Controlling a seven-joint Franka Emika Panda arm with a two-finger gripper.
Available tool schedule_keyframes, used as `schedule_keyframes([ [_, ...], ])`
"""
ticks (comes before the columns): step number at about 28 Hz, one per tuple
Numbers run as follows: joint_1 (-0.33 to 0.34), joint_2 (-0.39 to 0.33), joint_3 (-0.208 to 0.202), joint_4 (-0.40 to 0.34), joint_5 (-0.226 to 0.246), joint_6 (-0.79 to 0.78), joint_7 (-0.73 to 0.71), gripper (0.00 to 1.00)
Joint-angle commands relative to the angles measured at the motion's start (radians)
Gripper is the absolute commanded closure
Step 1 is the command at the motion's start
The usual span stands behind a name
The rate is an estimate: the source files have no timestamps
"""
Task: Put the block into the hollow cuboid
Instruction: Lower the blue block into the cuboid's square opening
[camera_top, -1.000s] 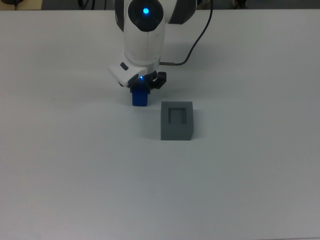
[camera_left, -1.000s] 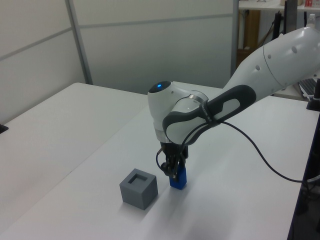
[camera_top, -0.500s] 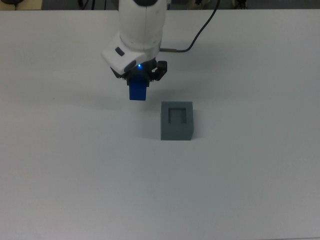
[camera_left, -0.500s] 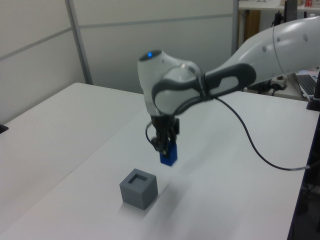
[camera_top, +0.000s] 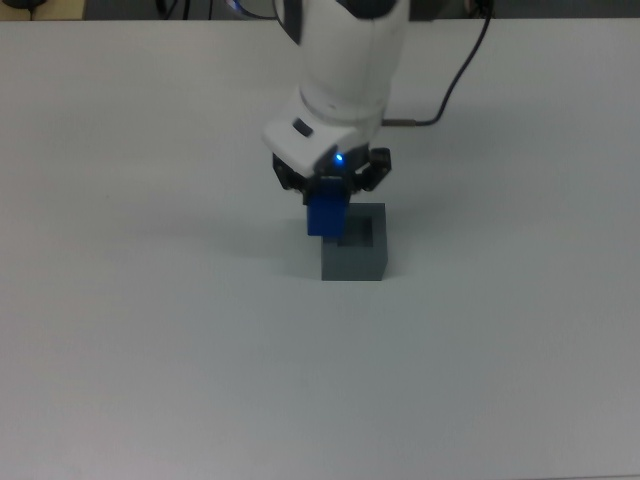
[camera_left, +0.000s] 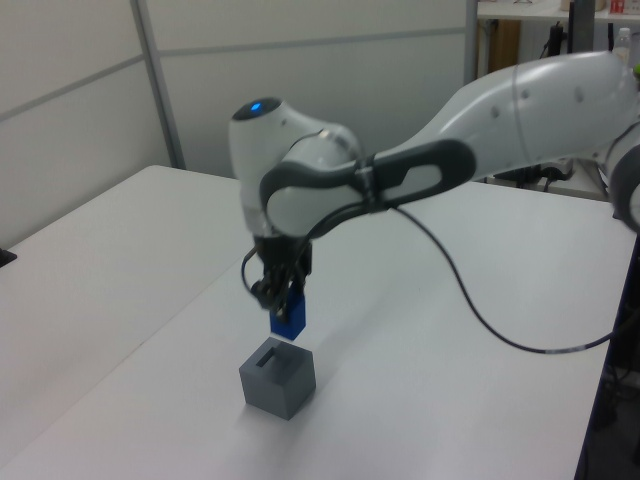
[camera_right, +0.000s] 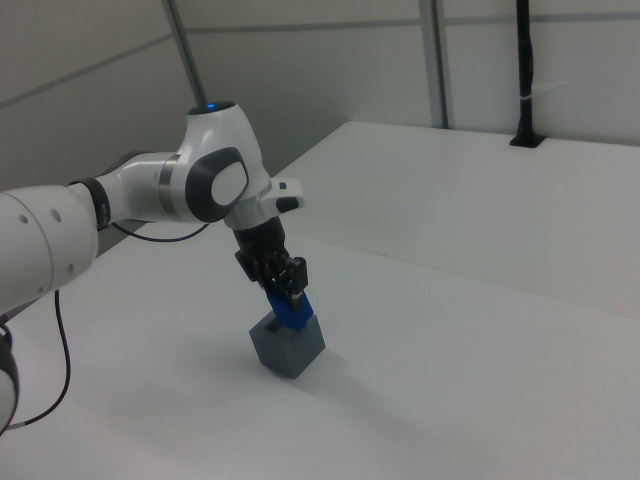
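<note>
Blue block (camera_top: 324, 216) clamped between the closed fingers of the gripper (camera_top: 330, 193), held in the air just above the box (camera_top: 354, 256) and not touching it, as seen in the left view (camera_left: 288, 318) with a clear gap over the grey top. Hidden from above: the block's upper part, covered by the gripper body and its small blue light; also the upper-left corner of the box's recess, overlapped by the hanging block in the top view. Hard to tell from the top view whether the block sits squarely over the recess or over the wall toward the top view's left; in the right view (camera_right: 293, 310) block and box (camera_right: 288, 346) overlap so that the gap disappears. Recess in the left view reduced to a dark slit on the box (camera_left: 278, 375). Cut off at the frame edges: the arm's upper links in the top view, its base in all three views. Cable (camera_left: 470, 300) looping from the wrist down toward the table (camera_top: 150, 330) and out of frame at the left view's right. Count: one block, one box, one arm, one gripper, one black cable, one white table. Box resting flat and upright on the table, well away from its edges. Grey wall panels behind the table in the left and right views.
</note>
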Motion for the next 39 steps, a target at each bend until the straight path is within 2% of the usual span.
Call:
schedule_keyframes([
  [1, 0.023, 0.041, -0.003, 0.06, 0.004, -0.026, 0.036, 0.79],
  [6, 0.029, 0.044, -0.003, 0.054, 0.009, -0.021, 0.126, 0.79],
  [16, 0.048, 0.042, 0.0, 0.037, 0.013, -0.024, 0.214, 0.79],
  [19, 0.048, 0.042, 0.01, 0.034, 0.013, -0.024, 0.214, 0.77],
  [39, 0.048, 0.056, 0.012, 0.009, -0.001, -0.021, 0.132, 0.74],
])
